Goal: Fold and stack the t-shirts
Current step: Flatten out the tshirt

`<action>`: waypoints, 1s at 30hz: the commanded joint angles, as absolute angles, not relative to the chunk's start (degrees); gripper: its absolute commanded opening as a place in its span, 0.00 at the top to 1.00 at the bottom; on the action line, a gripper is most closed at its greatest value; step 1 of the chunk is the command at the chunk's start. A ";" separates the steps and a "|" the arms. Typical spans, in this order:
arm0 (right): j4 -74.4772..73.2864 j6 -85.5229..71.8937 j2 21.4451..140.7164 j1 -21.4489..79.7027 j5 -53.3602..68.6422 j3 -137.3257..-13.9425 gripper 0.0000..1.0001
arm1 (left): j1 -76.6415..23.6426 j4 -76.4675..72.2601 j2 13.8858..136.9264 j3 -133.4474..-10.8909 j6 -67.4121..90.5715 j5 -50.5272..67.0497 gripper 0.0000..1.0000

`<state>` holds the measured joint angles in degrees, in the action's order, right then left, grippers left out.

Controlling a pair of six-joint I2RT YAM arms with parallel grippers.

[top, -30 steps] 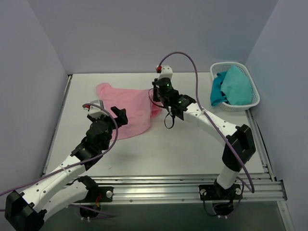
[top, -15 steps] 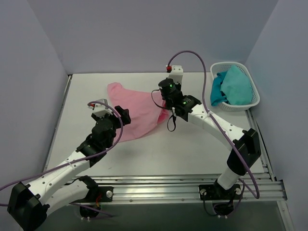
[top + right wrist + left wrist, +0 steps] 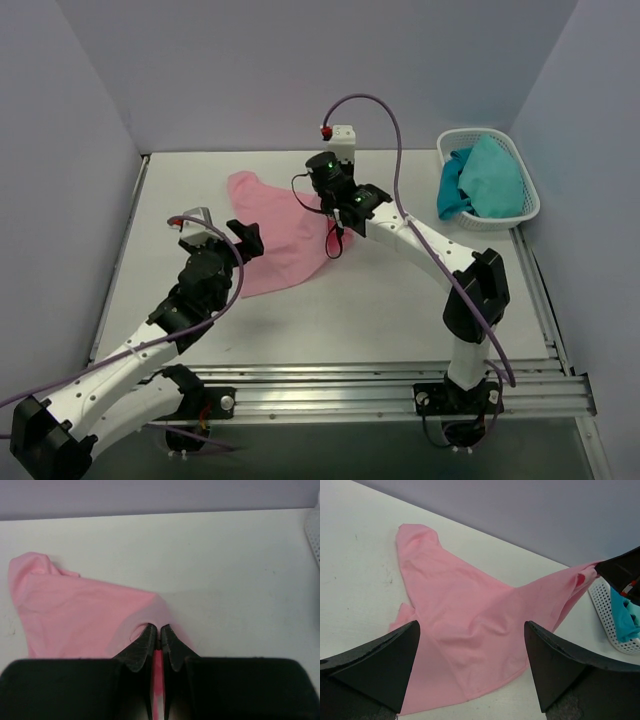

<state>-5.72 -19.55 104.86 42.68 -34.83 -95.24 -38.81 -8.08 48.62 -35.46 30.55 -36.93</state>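
nearest the bases, the left gripper (image 3: 471, 625) is hanging released, jaws spread wide with nothing between them, high above the left edge of the pink t-shirt (image 3: 275, 235), which is lying rumpled on the left-centre of the table (image 3: 380, 300). a little farther in, the right gripper (image 3: 159, 632) is pinching shut on the shirt's right edge and lifting it, so the cloth is rising off the table toward that side while the rest is trailing to the far left in a bunched point. the step looks like spreading the shirt flat before any fold. to do it well, the left gripper is probably needing to come down on the loose near-left corner, catching one layer only, and then both arms are needing to draw apart evenly and low, so the cloth is settling without twists; pulling with one pinch alone is likely dragging the whole shirt. at the far right, well apart from the shirt, the white lattice basket (image 3: 520, 160) is holding teal cloth (image 3: 490, 178), heaped above its rim; how many pieces, i cannot tell.
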 commanded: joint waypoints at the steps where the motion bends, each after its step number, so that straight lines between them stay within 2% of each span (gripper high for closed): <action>1: -8.52 -18.46 105.11 41.75 -45.84 -99.22 1.00 | -38.23 -7.12 47.02 -35.07 29.44 -38.32 0.06; 5: -15.81 -26.16 104.86 37.89 -53.24 -98.44 1.00 | -38.06 -8.00 47.46 -34.45 29.62 -37.88 0.06; 8: -19.33 -30.66 102.84 33.32 -54.84 -93.18 1.00 | -37.97 -8.79 49.83 -34.80 30.06 -36.65 0.06; 9: -20.99 -34.24 102.31 30.53 -54.84 -91.69 0.94 | -37.97 -9.05 50.53 -34.98 30.58 -36.22 0.06; 10: -21.27 -35.23 101.78 29.02 -54.32 -89.93 0.79 | -37.97 -9.31 52.28 -35.07 30.76 -35.34 0.06; 11: -20.83 -35.51 100.73 27.87 -52.32 -86.26 0.49 | -37.97 -9.40 53.25 -35.33 31.11 -34.72 0.06; 12: -19.61 -35.51 100.37 27.08 -51.34 -84.74 0.01 | -37.97 -9.58 54.13 -35.51 31.90 -34.28 0.06; 16: -18.72 -37.35 98.70 27.15 -50.45 -80.51 0.00 | -38.06 -10.63 59.31 -35.95 33.66 -32.17 0.06; 23: -19.25 -39.11 96.24 37.07 -52.12 -80.51 0.00 | -38.85 -6.08 63.37 -36.04 40.85 -29.27 0.01; 30: -20.13 -40.52 92.91 42.00 -52.65 -77.00 0.00 | -40.43 7.78 60.91 -29.62 64.56 -36.29 0.04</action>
